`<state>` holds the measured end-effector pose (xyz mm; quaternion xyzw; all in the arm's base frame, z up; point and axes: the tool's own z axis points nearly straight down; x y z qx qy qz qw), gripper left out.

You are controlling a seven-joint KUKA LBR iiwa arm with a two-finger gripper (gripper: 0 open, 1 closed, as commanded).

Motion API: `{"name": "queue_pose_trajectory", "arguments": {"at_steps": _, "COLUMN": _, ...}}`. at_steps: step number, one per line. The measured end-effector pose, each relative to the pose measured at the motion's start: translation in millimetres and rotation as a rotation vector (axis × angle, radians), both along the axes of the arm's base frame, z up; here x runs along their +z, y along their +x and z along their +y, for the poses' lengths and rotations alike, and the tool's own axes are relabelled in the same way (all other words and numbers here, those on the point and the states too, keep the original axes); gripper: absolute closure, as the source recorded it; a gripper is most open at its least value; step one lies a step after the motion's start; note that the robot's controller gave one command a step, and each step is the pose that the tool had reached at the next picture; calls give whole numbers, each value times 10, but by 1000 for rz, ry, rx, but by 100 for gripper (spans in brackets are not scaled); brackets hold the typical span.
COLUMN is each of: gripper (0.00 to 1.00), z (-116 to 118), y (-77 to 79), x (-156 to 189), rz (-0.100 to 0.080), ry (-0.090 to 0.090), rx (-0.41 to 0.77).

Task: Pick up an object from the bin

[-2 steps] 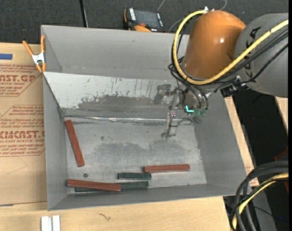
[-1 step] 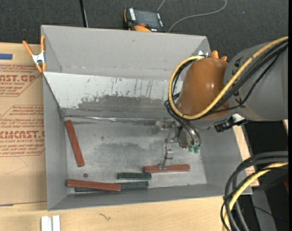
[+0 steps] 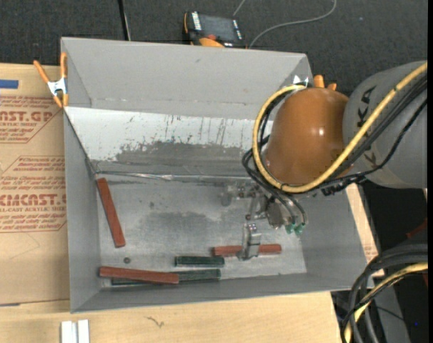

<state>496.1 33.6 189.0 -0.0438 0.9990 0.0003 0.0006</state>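
Note:
My gripper (image 3: pixel 251 243) hangs below the arm's orange dome, low in the bin's front right part. Its tip is right at the middle of a short red-brown stick (image 3: pixel 270 249) that lies flat and crosswise on the bin floor. The stick's two ends show on either side of the tip. Whether the gripper touches or grips the stick is hidden. Just left of it lies a dark green stick (image 3: pixel 198 261), also flat.
A long red-brown stick (image 3: pixel 110 211) lies slanted near the left wall. Another red-brown stick (image 3: pixel 138 274) rests along the front wall, with a dark stick (image 3: pixel 199 276) beside it. The arm and its cables cover the bin's right side.

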Motion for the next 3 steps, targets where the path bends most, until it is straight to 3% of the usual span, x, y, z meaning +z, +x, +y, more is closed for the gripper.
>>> {"name": "queue_pose_trajectory", "arguments": {"at_steps": 1, "gripper": 0, "z": -223, "y": -108, "x": -1222, "rz": -2, "ry": 1, "rx": -15}}
{"name": "queue_pose_trajectory", "arguments": {"at_steps": 2, "gripper": 100, "z": -219, "y": -108, "x": -1191, "rz": 0, "ry": 0, "rx": -14}}
{"name": "queue_pose_trajectory", "arguments": {"at_steps": 3, "gripper": 100, "z": -251, "y": 212, "x": 213, "rz": -8, "ry": -1, "rx": 156}}
